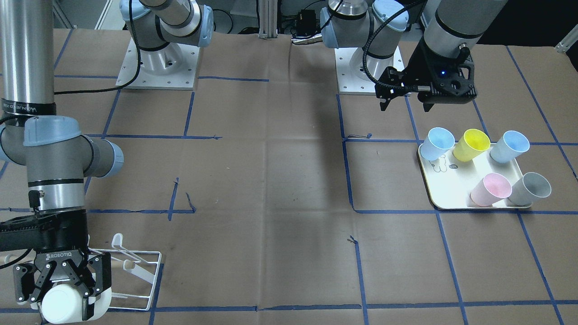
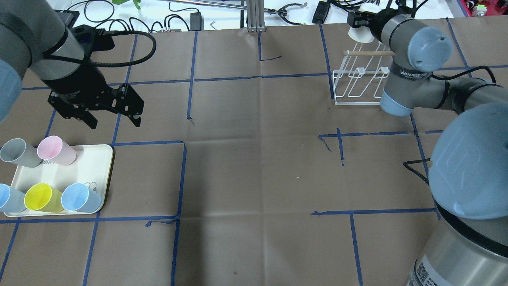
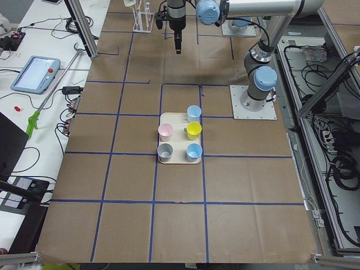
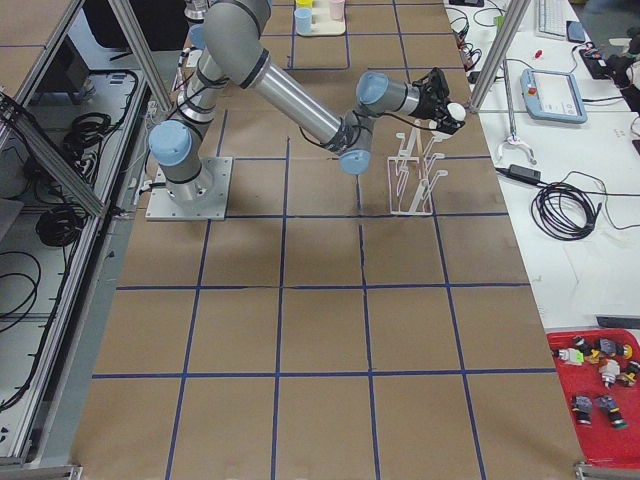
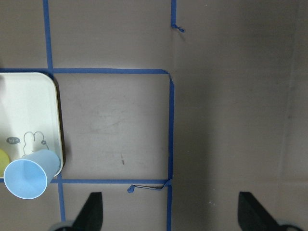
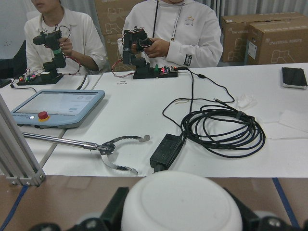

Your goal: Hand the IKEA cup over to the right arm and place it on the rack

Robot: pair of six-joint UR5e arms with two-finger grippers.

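A white IKEA cup (image 1: 61, 308) is held sideways by my right gripper (image 1: 63, 298), which is shut on it, the cup's base facing outward. It hangs at the far end of the white wire rack (image 1: 140, 275), just over the wooden dowel (image 2: 367, 53). The right wrist view shows the cup's base (image 6: 180, 199) between the black fingers. My left gripper (image 2: 113, 119) is open and holds nothing, above the table beside the cream tray (image 2: 93, 171). Its fingertips (image 5: 94, 211) show at the bottom of the left wrist view.
On the tray (image 1: 456, 189) stand several coloured cups: grey (image 2: 18, 153), pink (image 2: 55, 150), yellow (image 2: 41, 197) and two blue ones (image 2: 81, 197). Beyond the table's far edge are a white bench with cables (image 6: 221, 130), a teach pendant (image 6: 55, 107) and two seated people.
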